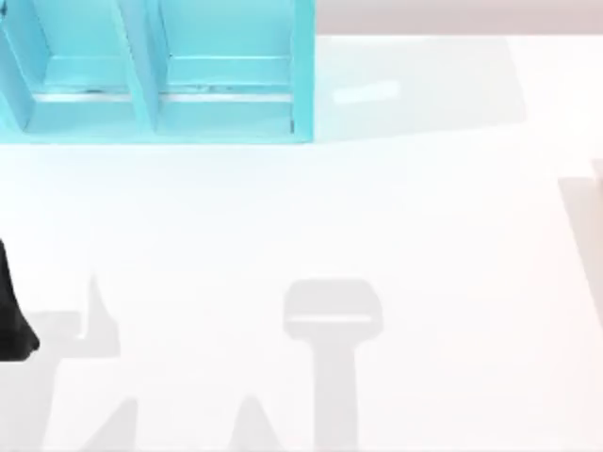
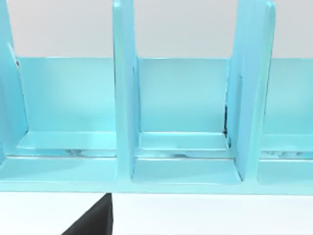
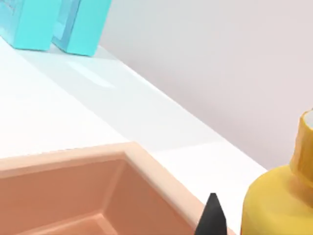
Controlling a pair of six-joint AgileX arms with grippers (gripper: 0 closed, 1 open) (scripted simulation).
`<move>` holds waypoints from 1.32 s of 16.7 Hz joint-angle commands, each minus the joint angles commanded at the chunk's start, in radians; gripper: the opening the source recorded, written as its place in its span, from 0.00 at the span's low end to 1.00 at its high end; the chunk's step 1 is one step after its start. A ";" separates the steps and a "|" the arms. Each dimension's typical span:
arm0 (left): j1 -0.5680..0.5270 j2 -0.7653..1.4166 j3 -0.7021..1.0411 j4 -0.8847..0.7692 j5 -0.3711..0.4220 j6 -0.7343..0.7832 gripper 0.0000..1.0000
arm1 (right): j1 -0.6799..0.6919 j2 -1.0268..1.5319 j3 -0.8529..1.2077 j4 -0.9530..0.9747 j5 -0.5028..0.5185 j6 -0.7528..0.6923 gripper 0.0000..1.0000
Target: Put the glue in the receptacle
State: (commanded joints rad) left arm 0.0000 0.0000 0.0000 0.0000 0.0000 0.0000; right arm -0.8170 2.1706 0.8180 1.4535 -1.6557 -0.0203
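From your right wrist camera, the nearest thing is the glue (image 3: 276, 205), a yellow-orange bottle body swelling up at the edge of the frame with its shoulder narrowing toward a paler neck; its long axis runs roughly upright in that picture, neck end uppermost, though the nozzle itself is cut off, so you cannot tell exactly where the tip points. Just beside it a black finger (image 3: 211, 218) of the right gripper pokes into view; you cannot tell whether that gripper is apart, together or clamped on the bottle. Right beneath and beyond the finger lies the receptacle (image 3: 146, 164), a salmon-pink tray with a thick rim and a sunken floor, so the glue sits close by its near corner, off to one side of the rim. Farther off, across the white table (image 1: 301, 226), stands the turquoise divided rack (image 1: 160, 85) at the far left of the top view, its upright partitions facing your left wrist camera. Your left arm (image 1: 11, 315) shows as a dark shape at the left edge of the top view, and you cannot tell how its fingers stand.
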 joint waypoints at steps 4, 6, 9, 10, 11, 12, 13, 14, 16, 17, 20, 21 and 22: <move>0.000 0.000 0.000 0.000 0.000 0.000 1.00 | -0.001 0.011 -0.037 -0.012 -0.002 -0.016 0.00; 0.000 0.000 0.000 0.000 0.000 0.000 1.00 | -0.005 0.011 -0.054 -0.021 -0.001 -0.027 0.00; 0.000 0.000 0.000 0.000 0.000 0.000 1.00 | -0.040 0.005 -0.084 -0.072 0.010 -0.061 0.00; 0.000 0.000 0.000 0.000 0.000 0.000 1.00 | -0.059 0.004 -0.092 -0.091 0.010 -0.076 0.00; 0.000 0.000 0.000 0.000 0.000 0.000 1.00 | -0.072 0.006 -0.098 -0.104 0.010 -0.088 0.00; 0.000 0.000 0.000 0.000 0.000 0.000 1.00 | -0.080 0.010 -0.102 -0.109 0.010 -0.096 0.00; 0.000 0.000 0.000 0.000 0.000 0.000 1.00 | -0.081 0.010 -0.103 -0.110 0.011 -0.098 0.00; 0.000 0.000 0.000 0.000 0.000 0.000 1.00 | -0.081 0.010 -0.103 -0.110 0.011 -0.098 0.00; 0.000 0.000 0.000 0.000 0.000 0.000 1.00 | -0.081 0.010 -0.103 -0.110 0.011 -0.098 0.00; 0.000 0.000 0.000 0.000 0.000 0.000 1.00 | -0.081 0.010 -0.103 -0.110 0.011 -0.098 0.00; 0.000 0.000 0.000 0.000 0.000 0.000 1.00 | -0.081 0.010 -0.103 -0.110 0.011 -0.098 0.23; 0.000 0.000 0.000 0.000 0.000 0.000 1.00 | -0.081 0.010 -0.103 -0.110 0.011 -0.098 0.30; 0.000 0.000 0.000 0.000 0.000 0.000 1.00 | -0.081 0.010 -0.103 -0.110 0.011 -0.098 0.38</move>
State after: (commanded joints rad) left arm 0.0000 0.0000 0.0000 0.0000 0.0000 0.0000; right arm -0.8979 2.1810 0.7149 1.3434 -1.6452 -0.1182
